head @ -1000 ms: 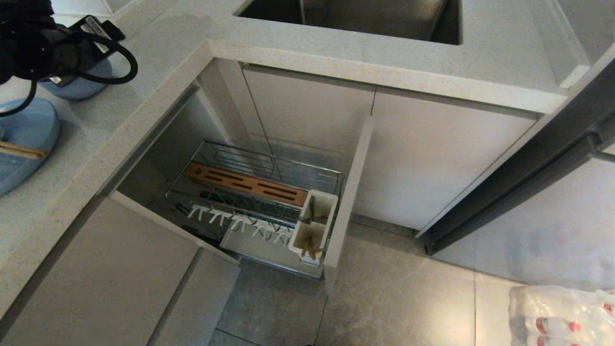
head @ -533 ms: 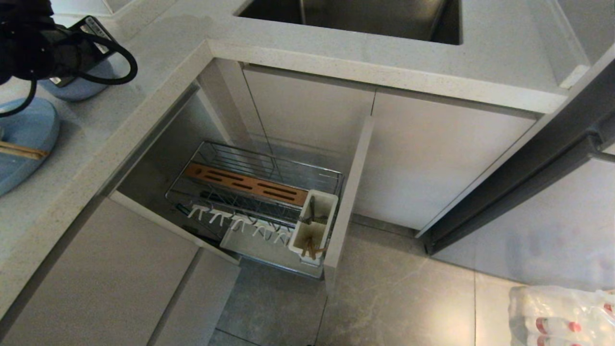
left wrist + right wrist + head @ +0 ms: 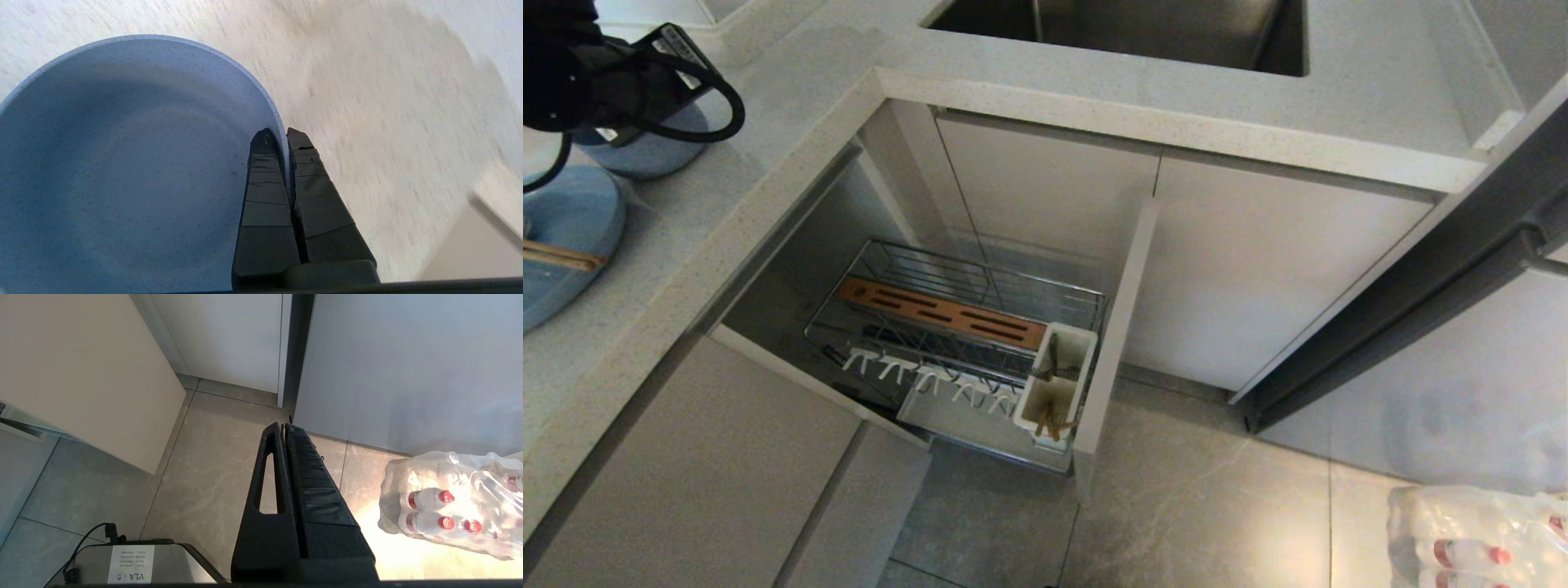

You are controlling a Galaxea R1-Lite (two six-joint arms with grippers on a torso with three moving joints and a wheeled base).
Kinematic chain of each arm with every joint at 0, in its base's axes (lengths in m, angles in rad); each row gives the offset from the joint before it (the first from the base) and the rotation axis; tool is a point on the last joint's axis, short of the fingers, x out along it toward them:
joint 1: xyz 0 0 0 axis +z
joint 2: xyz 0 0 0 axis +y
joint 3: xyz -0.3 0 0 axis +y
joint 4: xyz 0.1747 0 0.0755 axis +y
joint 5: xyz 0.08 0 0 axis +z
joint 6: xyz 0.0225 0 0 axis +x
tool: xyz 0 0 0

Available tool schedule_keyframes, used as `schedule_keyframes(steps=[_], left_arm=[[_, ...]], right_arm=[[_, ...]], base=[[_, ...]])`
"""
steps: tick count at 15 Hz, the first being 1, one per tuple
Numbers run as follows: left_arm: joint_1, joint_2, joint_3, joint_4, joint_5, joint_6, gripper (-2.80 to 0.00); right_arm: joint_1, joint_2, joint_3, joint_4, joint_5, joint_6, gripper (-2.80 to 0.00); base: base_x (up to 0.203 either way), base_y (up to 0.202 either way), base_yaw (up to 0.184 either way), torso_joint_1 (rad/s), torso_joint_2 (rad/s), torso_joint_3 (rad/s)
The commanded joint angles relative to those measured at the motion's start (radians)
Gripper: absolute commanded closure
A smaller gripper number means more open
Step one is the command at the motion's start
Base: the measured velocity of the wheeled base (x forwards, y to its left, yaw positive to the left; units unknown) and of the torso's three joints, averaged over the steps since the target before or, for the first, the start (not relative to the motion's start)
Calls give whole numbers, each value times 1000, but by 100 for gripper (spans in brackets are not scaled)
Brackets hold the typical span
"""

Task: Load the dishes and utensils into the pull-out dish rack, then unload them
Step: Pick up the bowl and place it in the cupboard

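The light-blue bowl (image 3: 122, 163) stands on the pale counter, and my left gripper (image 3: 282, 134) is shut on its rim, one finger inside the wall and one outside. In the head view the left arm (image 3: 572, 73) hangs over that bowl (image 3: 645, 159) at the far left. Beside it lies the light-blue plate (image 3: 564, 237) with chopsticks (image 3: 560, 257) across it. The pull-out dish rack (image 3: 956, 343) stands open below the counter. More chopsticks (image 3: 1054, 425) stand in its white utensil cup (image 3: 1058, 380). My right gripper (image 3: 282, 426) is shut and empty, hanging over the floor.
The sink (image 3: 1119, 28) sits at the back of the counter. The rack's beige front panel (image 3: 1115, 343) juts over the tiled floor. A shrink-wrapped pack of bottles (image 3: 1478, 535) lies on the floor at right, also in the right wrist view (image 3: 449, 502).
My left arm has shifted slightly to the left over the bowl. The rack and plate have not moved.
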Motion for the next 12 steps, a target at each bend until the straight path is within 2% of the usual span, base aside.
schedule_keyframes(steps=[1,2,3,5,8,12], left_arm=[[2,-37,5,37,-53,-5,0],[4,-67,14,69,-123,-14,0],[2,-95,18,83,-157,-51,0],[-20,-152,32,89,-192,-101,0],[-76,-246,60,97,-217,-107,0],[-267,-331,24,201,-220,-105,0]], right_arm=[[0,2,0,0,0,0,0],[0,2,0,0,0,0,0],[0,2,0,0,0,0,0],[0,1,0,0,0,0,0],[0,1,0,0,0,0,0],[0,2,0,0,0,0,0]], base=[[0,0,0,0,0,0],[0,0,0,0,0,0],[0,0,0,0,0,0],[0,0,0,0,0,0],[0,0,0,0,0,0],[0,0,0,0,0,0]])
